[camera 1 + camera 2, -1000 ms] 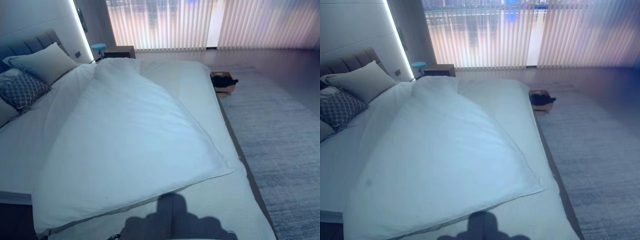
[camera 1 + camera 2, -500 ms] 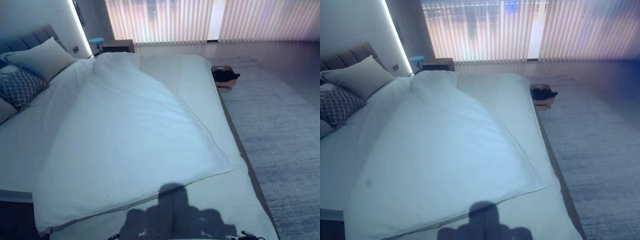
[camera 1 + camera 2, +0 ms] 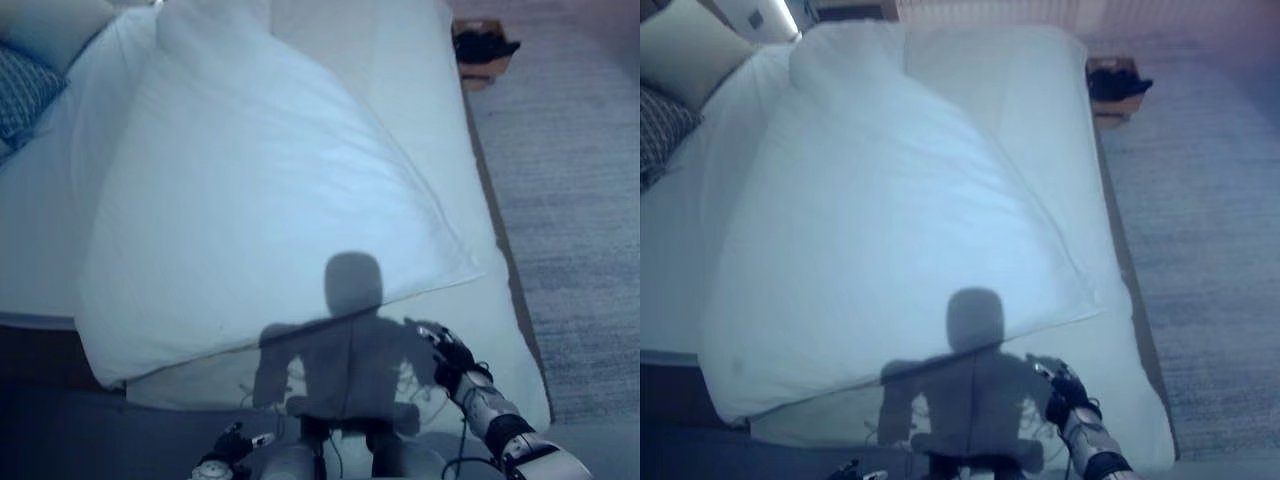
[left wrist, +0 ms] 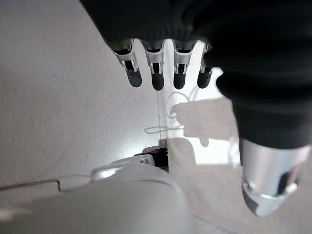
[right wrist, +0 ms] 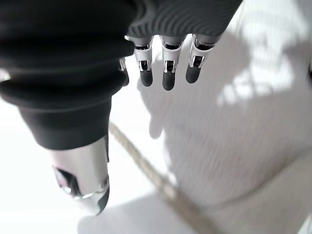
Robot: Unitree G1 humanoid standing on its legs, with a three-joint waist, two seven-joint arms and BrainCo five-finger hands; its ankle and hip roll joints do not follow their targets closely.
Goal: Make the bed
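The pillows (image 3: 685, 62) are cut off at the frame's corner. The white duvet (image 3: 260, 190) lies askew across the bed (image 3: 1110, 400). The right robot hand (image 3: 445, 350) hovers above the foot edge, fingers straight and empty; the left robot hand (image 4: 156, 68) hangs relaxed, fingers straight, over the floor. The camera has tilted down, bringing both arms into view.

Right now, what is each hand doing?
Left hand: open, holding nothing.
Right hand: open, holding nothing, over the foot of the bed.

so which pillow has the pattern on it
The dark checked pillow at the bed's left edge. The pillow behind it, toward the headboard, is plain and pale.
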